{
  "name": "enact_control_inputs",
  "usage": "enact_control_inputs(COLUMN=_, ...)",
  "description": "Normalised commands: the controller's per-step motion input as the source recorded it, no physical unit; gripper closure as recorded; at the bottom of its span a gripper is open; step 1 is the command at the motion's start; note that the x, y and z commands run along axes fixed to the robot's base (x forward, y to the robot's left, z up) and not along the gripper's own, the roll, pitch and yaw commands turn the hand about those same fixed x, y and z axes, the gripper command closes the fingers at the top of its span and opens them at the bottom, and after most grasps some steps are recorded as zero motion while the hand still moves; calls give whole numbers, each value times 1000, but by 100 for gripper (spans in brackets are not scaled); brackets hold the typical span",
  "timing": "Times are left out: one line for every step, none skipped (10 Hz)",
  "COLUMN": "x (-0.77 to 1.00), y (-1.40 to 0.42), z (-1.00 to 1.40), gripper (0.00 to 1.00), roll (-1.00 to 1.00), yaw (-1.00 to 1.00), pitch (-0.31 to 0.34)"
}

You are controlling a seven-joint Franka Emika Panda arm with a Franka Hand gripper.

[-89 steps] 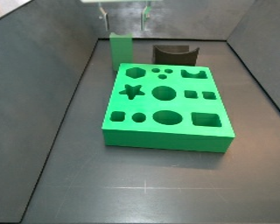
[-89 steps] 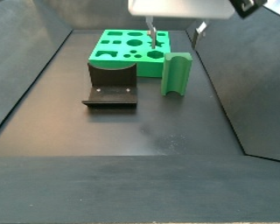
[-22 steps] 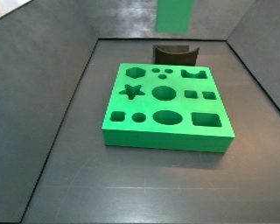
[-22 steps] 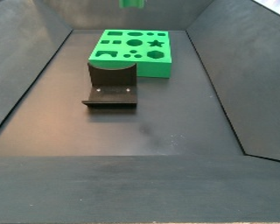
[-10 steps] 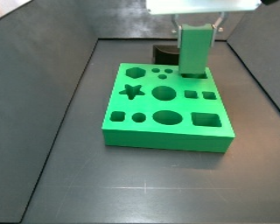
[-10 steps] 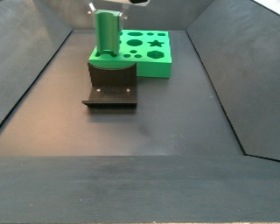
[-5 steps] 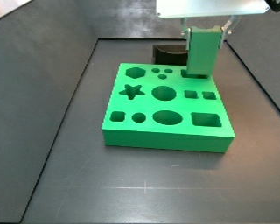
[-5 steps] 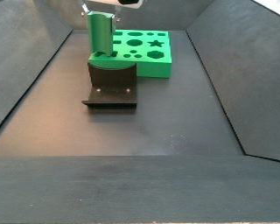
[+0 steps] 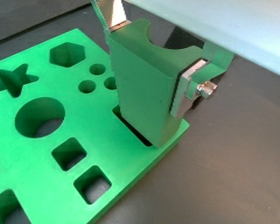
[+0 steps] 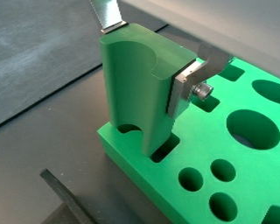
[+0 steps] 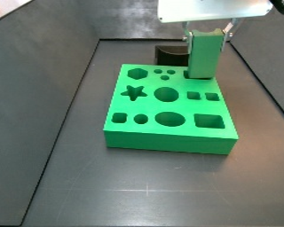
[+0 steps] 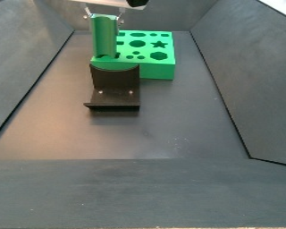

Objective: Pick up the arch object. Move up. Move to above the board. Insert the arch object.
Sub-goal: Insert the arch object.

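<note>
The arch object (image 9: 149, 96) is a tall bright-green block with a curved notch in its upper end. It stands upright between my fingers. My gripper (image 9: 150, 52) is shut on it, with silver fingers (image 9: 189, 83) on two opposite sides. Its lower end sits at the arch cut-out in a corner of the green board (image 9: 31, 157), and most of the block rises above the board. The same hold shows in a wrist view, gripper (image 10: 149, 52), arch object (image 10: 136, 96), board (image 10: 265, 162). In both side views the gripper (image 11: 206, 31) (image 12: 106, 12) holds the arch object (image 11: 204, 55) (image 12: 104, 38) over the board (image 11: 186, 106) (image 12: 170, 55).
The dark fixture (image 11: 170, 53) (image 12: 113, 89) stands on the floor right beside the board's edge, close to the arch object. Grey walls (image 11: 50, 71) enclose the dark floor (image 12: 146, 134).
Over the last second my gripper carried the arch object a little sideways to the board's corner and slightly down. Since half a second ago it has barely moved.
</note>
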Motion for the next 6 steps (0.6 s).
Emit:
enact_control_inputs(x=0, y=0, z=-174, gripper=100, roll=0, yaw=51, pitch=74)
enact_control_inputs(x=-240, y=26, z=-83, gripper=100, roll=0, yaw=0, pitch=69)
enact_control_inputs(x=-283, y=0, z=-157, gripper=100, roll=-33, yaw=-97, pitch=53)
enact_control_inputs(x=-251, y=0, z=-131, gripper=100, roll=0, yaw=-114, pitch=73)
enact_control_inputs(x=-60, y=0, z=-203, gripper=100, roll=-83, yaw=-131, pitch=76)
enact_control_inputs(x=297, y=-63, z=-426, gripper=100, roll=-41, yaw=-203, pitch=177)
